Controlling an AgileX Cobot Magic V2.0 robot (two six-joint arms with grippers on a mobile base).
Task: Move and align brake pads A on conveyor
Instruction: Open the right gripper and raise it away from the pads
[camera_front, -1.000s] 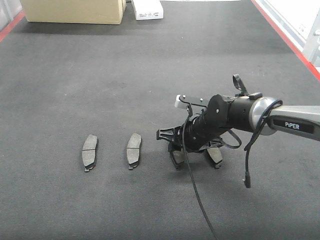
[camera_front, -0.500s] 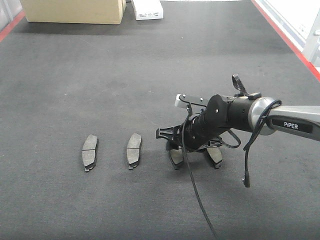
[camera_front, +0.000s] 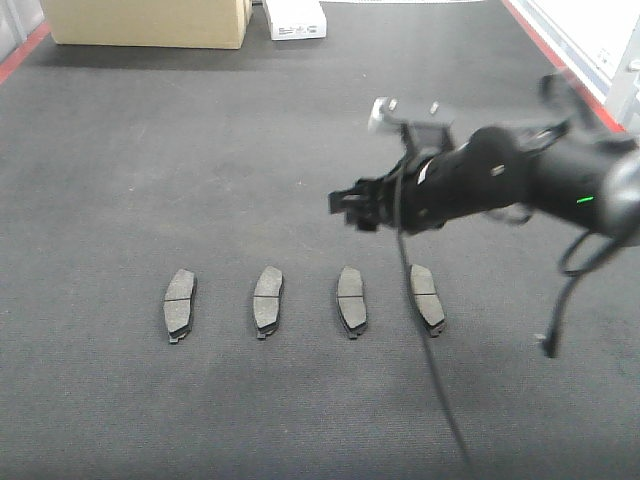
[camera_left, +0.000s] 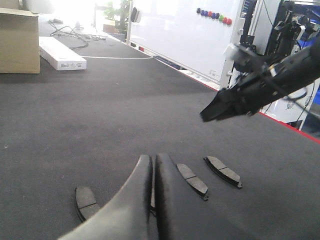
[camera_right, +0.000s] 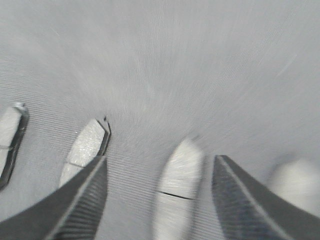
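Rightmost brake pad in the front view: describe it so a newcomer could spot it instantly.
On the wide dark grey felt-like conveyor belt, four small dark grey curved brake pads lie in a row near the front. The wanted pad ends that row on the right, below the raised black right gripper. Unlike its three straighter neighbours, it sits tilted.

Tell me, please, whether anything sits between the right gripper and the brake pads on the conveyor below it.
Nothing visible does. The right gripper, jaws open and empty, hangs above the bare conveyor. The four brake pads lie in a row with only open belt between them and the gripper.
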